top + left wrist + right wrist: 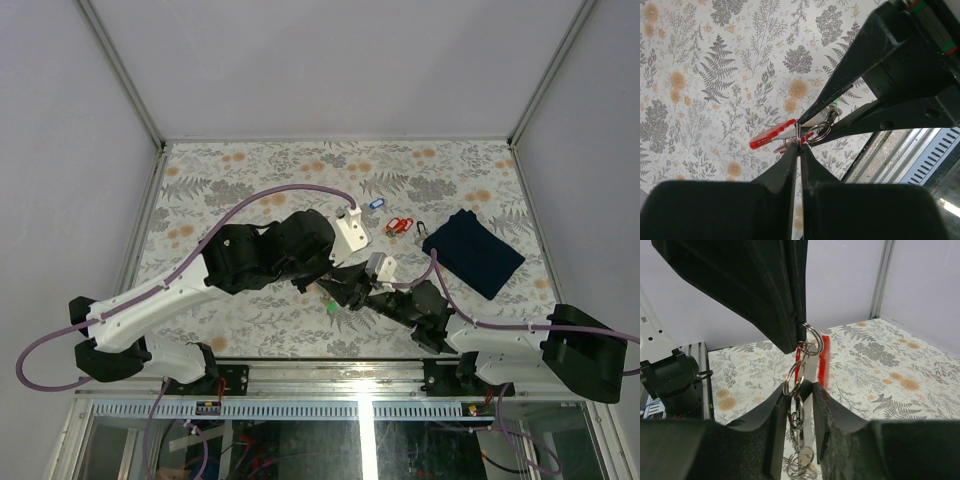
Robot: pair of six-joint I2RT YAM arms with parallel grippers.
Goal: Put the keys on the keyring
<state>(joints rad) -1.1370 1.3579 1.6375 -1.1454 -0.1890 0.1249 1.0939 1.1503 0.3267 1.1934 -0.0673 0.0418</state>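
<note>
My left gripper (799,146) is shut on a small silver ring of the keyring (812,337). A key with a red tag (772,136) hangs by that ring. A chain of silver rings (797,410) drops from it between the fingers of my right gripper (806,385). Those jaws stand narrowly apart; the chain rests against the left finger. Both grippers meet above the table's near middle, the left gripper (316,266) beside the right gripper (355,292). A green tag (331,307) shows just below them. More keys lie farther back: a blue-tagged one (376,203) and red-tagged ones (399,225).
A dark navy folded cloth (473,252) lies at the right of the floral table top (250,180). The metal rail (350,362) of the near edge runs in front of the grippers. Grey walls close off the sides and the back.
</note>
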